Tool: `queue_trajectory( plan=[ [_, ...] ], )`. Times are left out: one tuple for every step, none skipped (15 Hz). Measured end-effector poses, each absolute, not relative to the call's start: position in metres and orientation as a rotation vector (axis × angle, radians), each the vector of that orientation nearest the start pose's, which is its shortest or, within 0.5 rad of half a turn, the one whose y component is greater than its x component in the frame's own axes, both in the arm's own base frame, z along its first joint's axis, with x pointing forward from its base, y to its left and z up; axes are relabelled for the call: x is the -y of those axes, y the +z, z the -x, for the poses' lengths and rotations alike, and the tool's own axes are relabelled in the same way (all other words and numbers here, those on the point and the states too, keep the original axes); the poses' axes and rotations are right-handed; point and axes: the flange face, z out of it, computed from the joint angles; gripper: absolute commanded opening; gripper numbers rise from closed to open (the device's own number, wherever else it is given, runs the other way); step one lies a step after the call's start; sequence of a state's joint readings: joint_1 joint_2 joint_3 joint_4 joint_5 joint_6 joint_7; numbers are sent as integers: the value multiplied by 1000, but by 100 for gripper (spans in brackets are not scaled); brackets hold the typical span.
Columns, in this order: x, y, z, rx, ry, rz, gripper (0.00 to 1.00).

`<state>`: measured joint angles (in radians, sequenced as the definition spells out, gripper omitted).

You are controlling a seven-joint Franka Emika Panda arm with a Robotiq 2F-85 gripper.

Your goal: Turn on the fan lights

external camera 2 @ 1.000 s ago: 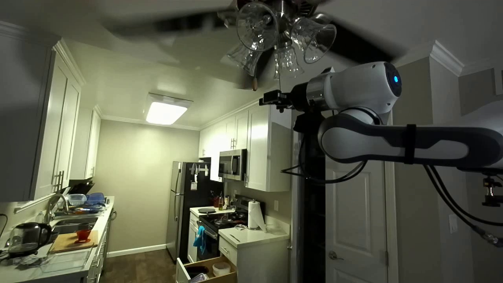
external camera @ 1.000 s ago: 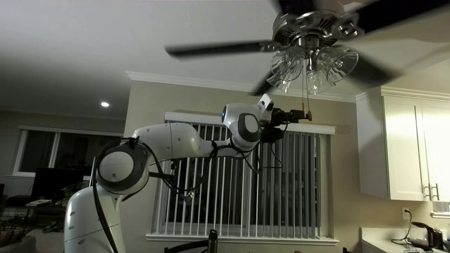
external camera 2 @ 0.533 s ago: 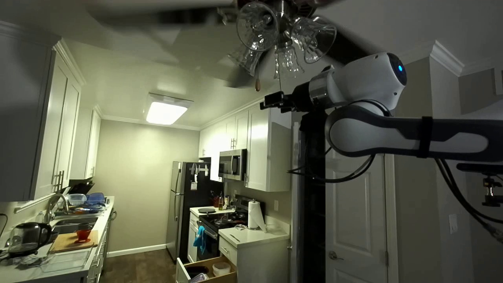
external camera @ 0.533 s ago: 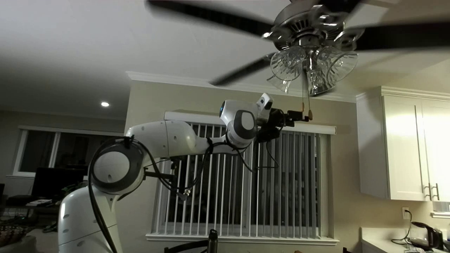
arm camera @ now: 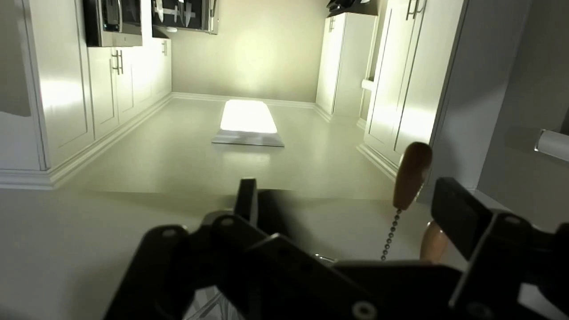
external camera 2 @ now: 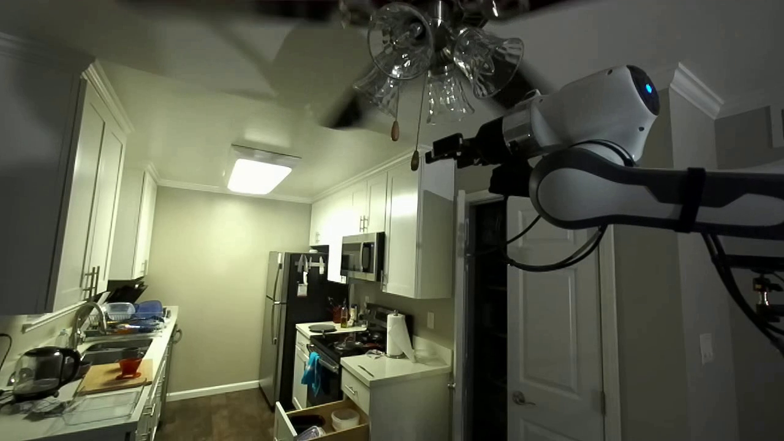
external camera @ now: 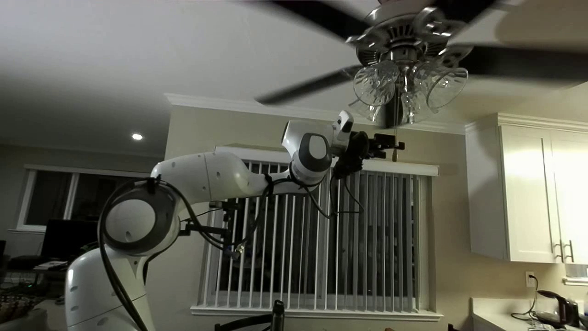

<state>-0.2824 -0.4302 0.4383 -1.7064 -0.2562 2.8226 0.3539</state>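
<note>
The fan lights are several bell-shaped glass shades (external camera: pixel 376 83) (external camera 2: pixel 401 43) under a metal hub, unlit in both exterior views. Two thin chains hang from them. In an exterior view, the lower wooden pull (external camera 2: pixel 415 160) hangs just beyond my fingertips, and the shorter pull (external camera 2: pixel 395 130) hangs farther away. My gripper (external camera: pixel 390 142) (external camera 2: pixel 442 152) is raised below the shades. In the wrist view my gripper (arm camera: pixel 354 209) is open, with nothing clamped. There a wooden pull (arm camera: pixel 412 175) on a beaded chain shows between the fingers, nearer the right one. A second pull (arm camera: pixel 432 244) is partly hidden behind that finger.
Dark fan blades (external camera: pixel 312 86) are motion-blurred above my gripper. A window with vertical blinds (external camera: pixel 317 239) is behind my arm. White cabinets (external camera: pixel 528 193) stand at the right. A lit ceiling panel (external camera 2: pixel 258 176) shows in an exterior view.
My arm has drawn back a little. Earlier the lower pull's chain met my fingertips; now that pull hangs free, apart from them. The blades have turned. The shades stay unlit.
</note>
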Motion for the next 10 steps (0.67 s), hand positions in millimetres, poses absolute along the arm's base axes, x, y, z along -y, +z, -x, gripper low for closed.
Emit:
queue_trajectory(
  plan=[
    [-166,903,-400,124,-2200,2276,100],
    [-167,902,-400,130,-2199,2276,100],
    [-169,902,-400,136,-2197,2276,100],
    [-170,901,-401,140,-2196,2278,100],
    [-170,900,-402,145,-2197,2282,100],
    [-170,900,-404,148,-2201,2287,100],
    [-168,900,-406,145,-2210,2289,100],
    [-165,903,-408,138,-2220,2290,100],
    [-163,906,-411,132,-2232,2287,100],
    [-161,910,-414,127,-2245,2283,89]
  ],
)
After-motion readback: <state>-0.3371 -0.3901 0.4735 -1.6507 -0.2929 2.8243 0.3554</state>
